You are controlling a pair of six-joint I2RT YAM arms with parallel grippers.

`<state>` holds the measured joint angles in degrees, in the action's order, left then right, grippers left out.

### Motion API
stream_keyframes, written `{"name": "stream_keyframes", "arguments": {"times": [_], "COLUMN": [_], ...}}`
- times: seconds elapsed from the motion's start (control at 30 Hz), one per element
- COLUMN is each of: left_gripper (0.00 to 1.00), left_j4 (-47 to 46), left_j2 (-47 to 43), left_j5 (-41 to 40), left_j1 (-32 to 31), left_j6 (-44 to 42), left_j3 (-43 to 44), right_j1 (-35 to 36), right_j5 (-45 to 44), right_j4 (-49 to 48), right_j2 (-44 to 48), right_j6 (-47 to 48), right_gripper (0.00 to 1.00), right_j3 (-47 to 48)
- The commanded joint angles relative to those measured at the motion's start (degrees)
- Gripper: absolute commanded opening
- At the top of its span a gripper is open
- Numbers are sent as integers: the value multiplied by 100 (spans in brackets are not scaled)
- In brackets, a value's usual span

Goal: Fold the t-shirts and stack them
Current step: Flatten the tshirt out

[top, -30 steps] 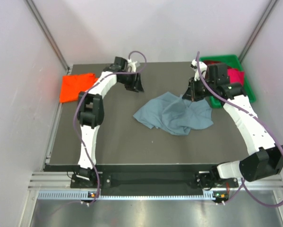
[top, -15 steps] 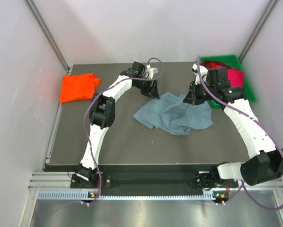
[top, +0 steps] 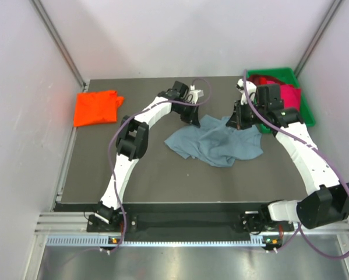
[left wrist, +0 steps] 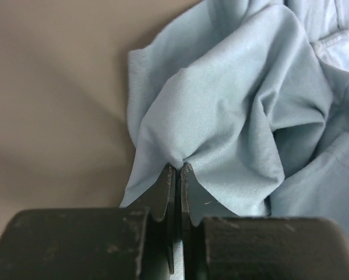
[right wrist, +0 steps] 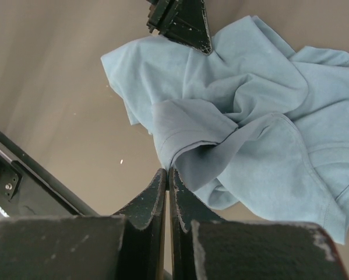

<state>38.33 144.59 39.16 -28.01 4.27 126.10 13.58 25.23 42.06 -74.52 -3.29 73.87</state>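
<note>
Soft, diffuse light is filling the overhead view: pale walls point(top: 23, 128) are glowing and shadows are lying faint. In the wrist views, folds of the blue-grey t-shirt point(left wrist: 232, 116) are shading gently — the left gripper point(left wrist: 177, 170) is blurring along the bottom edge.

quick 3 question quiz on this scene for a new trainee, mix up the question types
1. True or false: the orange-red t-shirt lies on the table, outside the green bin.
2. What do the jaws of the left gripper pinch? A the blue-grey t-shirt; B the orange-red t-shirt; C the green bin's rim.
3. Fill in: the cloth inside the green bin is ____ in colour.
Key: 1 true; 2 A; 3 crimson.
</note>
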Motion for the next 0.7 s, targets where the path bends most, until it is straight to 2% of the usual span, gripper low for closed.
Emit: {"name": "stream_keyframes", "arguments": {"times": [0.0, 0.17, 0.33, 0.53, 0.63, 0.67], "left_gripper": [0, 0, 0, 0, 0, 0], "left_j4": [-19, 52, 367, 904, 1273, 1335], "left_j2": [-378, -1555, -2933, -4173, -4736, -4887], "left_j5": [-311, -742, -717, -840, -603, -576], "left_j1": [146, 726, 1332, 1395, 1325, 1307], "left_j6": [-172, -278, -374, -560, -524, -507], "left_j3": [151, -172, -762, -1219, -1789, -2278], "right_j1": [-84, -128, -242, -286, -321, -330], "right_j5": [17, -62, -19, 8, -36, -123], "right_j4": [-207, -365, -664, -630, -533, -533], "right_j2": [175, 0, -606, -1274, -1433, -1442], "right_j6": [-58, 47, 65, 100, 30, -13], "right_gripper": [0, 0, 0, 0, 0, 0], "right_j3": [14, 233, 918, 1761, 1912, 1921]}}
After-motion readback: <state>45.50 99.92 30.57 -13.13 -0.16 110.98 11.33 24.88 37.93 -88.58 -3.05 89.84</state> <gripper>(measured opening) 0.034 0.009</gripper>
